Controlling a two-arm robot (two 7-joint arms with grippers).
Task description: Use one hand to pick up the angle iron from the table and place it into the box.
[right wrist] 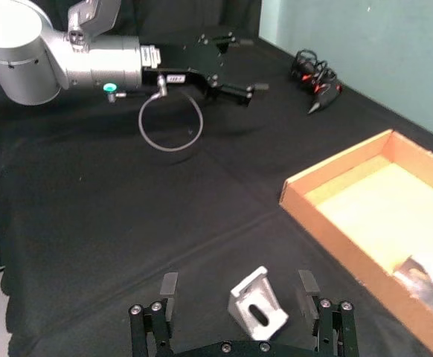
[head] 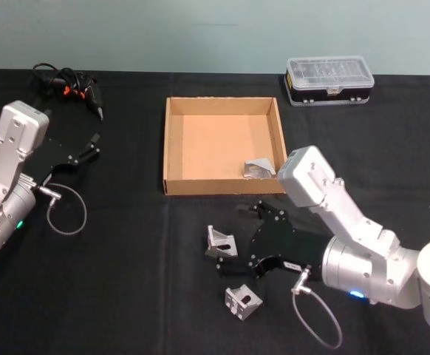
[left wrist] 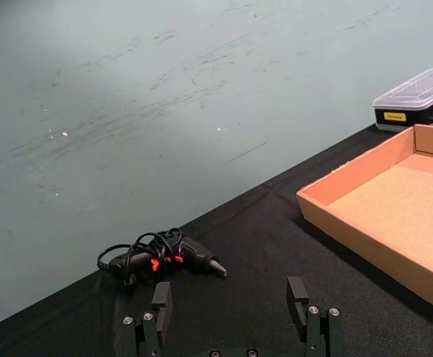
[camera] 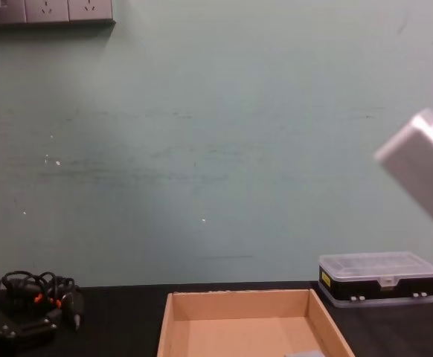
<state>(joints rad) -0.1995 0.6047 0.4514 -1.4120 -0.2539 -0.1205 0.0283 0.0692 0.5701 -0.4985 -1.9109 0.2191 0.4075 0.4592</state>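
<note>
Currently the angle iron (right wrist: 257,311) sits flat on the table (head: 126,259), a short way out from the box's near wall and roughly opposite the middle of that wall. The right gripper (right wrist: 236,280) is low over it with its fingers (right wrist: 169,286) spread wide. The fingers are not yet down around the bracket and there is clear space between metal and pads, so nothing is pinched yet.

The box (head: 207,144) lies just beyond. A boxed angle iron (head: 258,168) rests on its floor, close to the near wall and toward the box's right-hand corner. By my reading, one piece has been delivered and this is the approach for another. The straddle, the squeeze, the lift, the short carry over the near wall and the release are all left to do.

A spare angle iron (head: 243,302) lies on the table farther from the box than the one being approached, on the robot's side of it. It is untouched, so a further round may follow.

The left gripper (head: 91,148) hangs well off the box's left wall with its fingers parted and nothing between them. It looks parked. A corded tool (head: 67,81) lies beyond it, off the box's far left corner. A clear-lidded case (head: 329,80) stands just past the far right corner.
</note>
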